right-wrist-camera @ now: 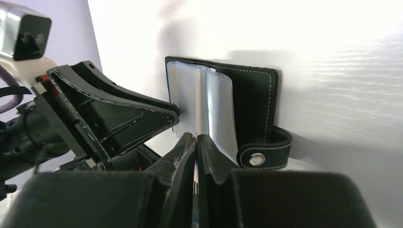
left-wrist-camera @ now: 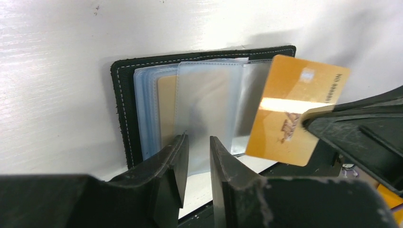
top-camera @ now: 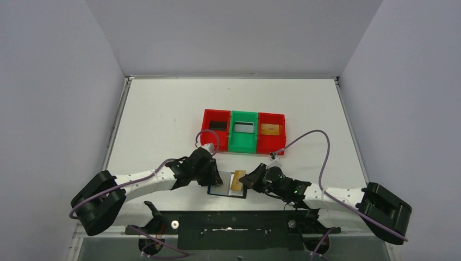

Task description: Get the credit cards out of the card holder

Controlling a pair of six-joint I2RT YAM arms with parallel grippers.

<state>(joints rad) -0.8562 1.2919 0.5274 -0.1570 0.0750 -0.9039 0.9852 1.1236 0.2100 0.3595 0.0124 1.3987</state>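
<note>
- Your right gripper (right-wrist-camera: pixel 196 140) is pressed together on a gold card (left-wrist-camera: pixel 290 99), pinching it by the middle of one long edge; from that wrist you see the card only edge-on, as a thin line between the fingers
- The gold card hangs tilted in front of the fingertips, most of its printed face showing in front of the clear sleeves (left-wrist-camera: pixel 204 102)
- The card holder (left-wrist-camera: pixel 122 104) lies open and flat on the white table (top-camera: pixel 163 119), directly between your two grippers, its black stitched cover facing down
- Its snap tab (right-wrist-camera: pixel 259 159) curls out just to the right of your right gripper's fingertips
- Your left gripper (left-wrist-camera: pixel 199 142) is spread by a narrow gap, with the fingers (left-wrist-camera: pixel 177 159) low at the holder's near edge
- One clear sleeve runs down toward that gap; you cannot tell whether either finger touches it
- A second gold card (left-wrist-camera: pixel 166 107) sits inside a sleeve just beyond your left gripper, slightly to its left, mostly covered by the sleeves over it
- Well beyond both grippers, three trays stand touching in a row: a red tray (top-camera: pixel 206 117), a green tray (top-camera: pixel 234 144) and another red tray (top-camera: pixel 280 142)
- The first holds a dark card (top-camera: pixel 218 125), the green one a pale card (top-camera: pixel 244 127), the far red one a tan card (top-camera: pixel 270 129)
</note>
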